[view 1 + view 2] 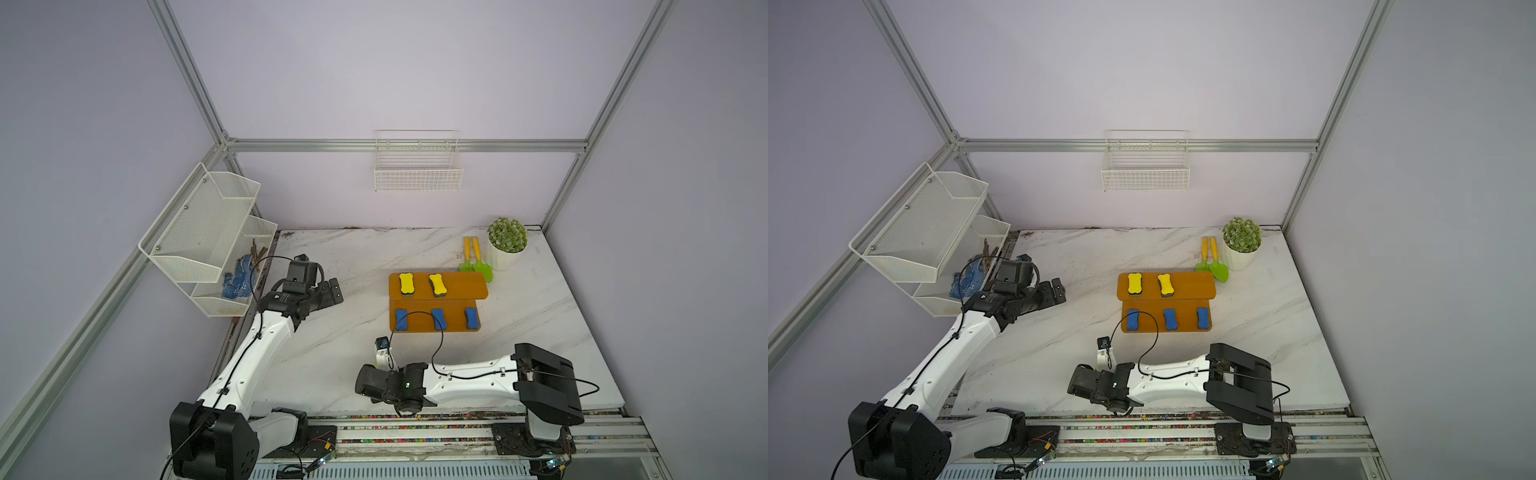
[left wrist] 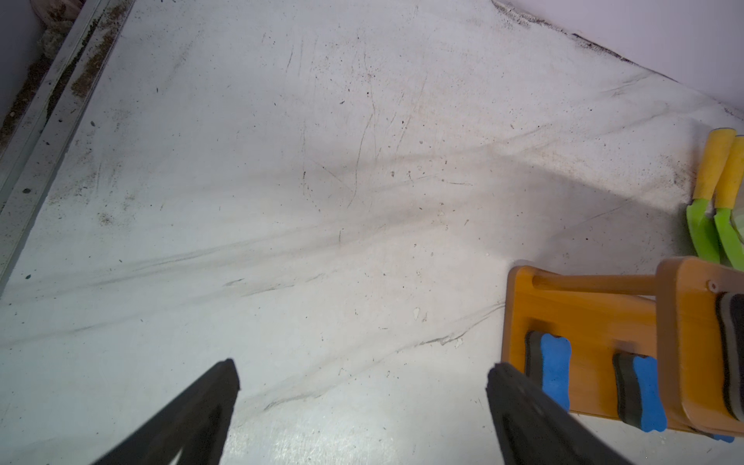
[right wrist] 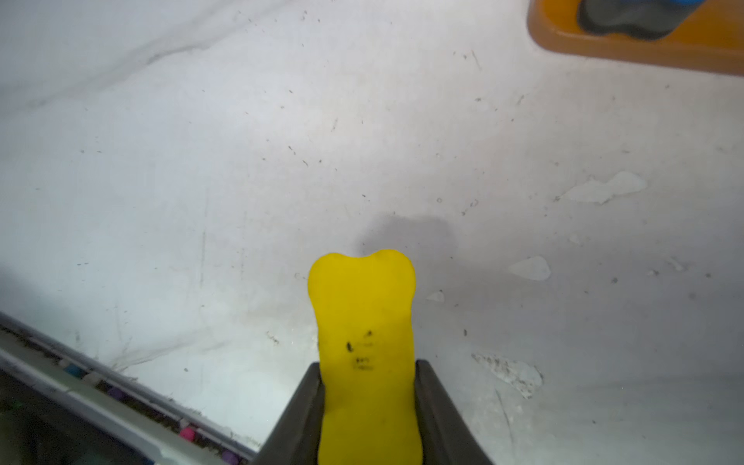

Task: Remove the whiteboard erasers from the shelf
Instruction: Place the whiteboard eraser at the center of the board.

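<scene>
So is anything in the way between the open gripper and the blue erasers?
Nothing visible. Only bare table lies between the left gripper and the nearest blue eraser on the shelf.

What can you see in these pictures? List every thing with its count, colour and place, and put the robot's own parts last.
table: one, white marbled, under everything
shelf: one, orange-brown, two tiers, mid-table
yellow erasers: two, upper tier
blue erasers: three, lower tier
held eraser: one, yellow, gripped off the shelf, above the table
spatulas: two, green with yellow handles, behind the shelf
potted plant: one, green in a white pot, far table corner
wire basket: one, white, back wall
mesh rack: one, white, side wall
gloves: blue dotted, in the rack; count unclear
left claw: one, black, open over bare table
right claw: one, black, shut on the held eraser
</scene>
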